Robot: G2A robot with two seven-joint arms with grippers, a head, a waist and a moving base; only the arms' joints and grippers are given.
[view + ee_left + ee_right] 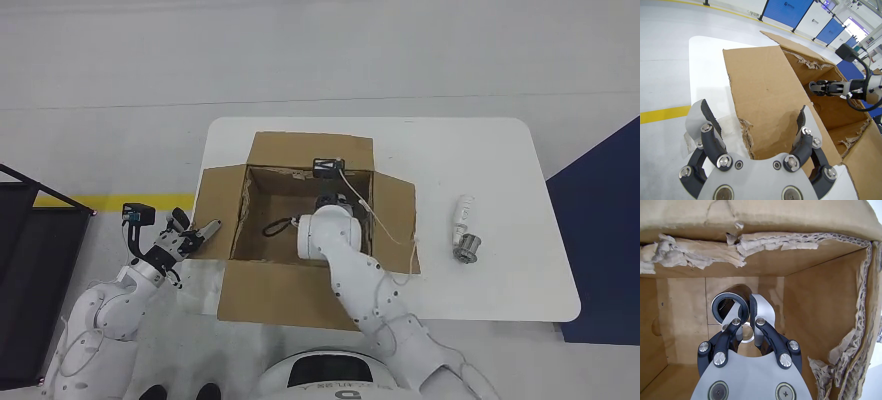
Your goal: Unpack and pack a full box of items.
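Right claw (746, 307) pinches only the rim of the metal tube (723, 302) inside the box (819, 294), so it may twist loose; left claw (753, 113), at the box's nine o'clock, gapes.

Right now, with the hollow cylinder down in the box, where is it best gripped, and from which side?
By its wall at the open end, coming along its axis. The hollow cylinder has its bore facing the right gripper, so one of the fingers fits inside and the other presses the outer wall, likely steadier than spanning its round outside.
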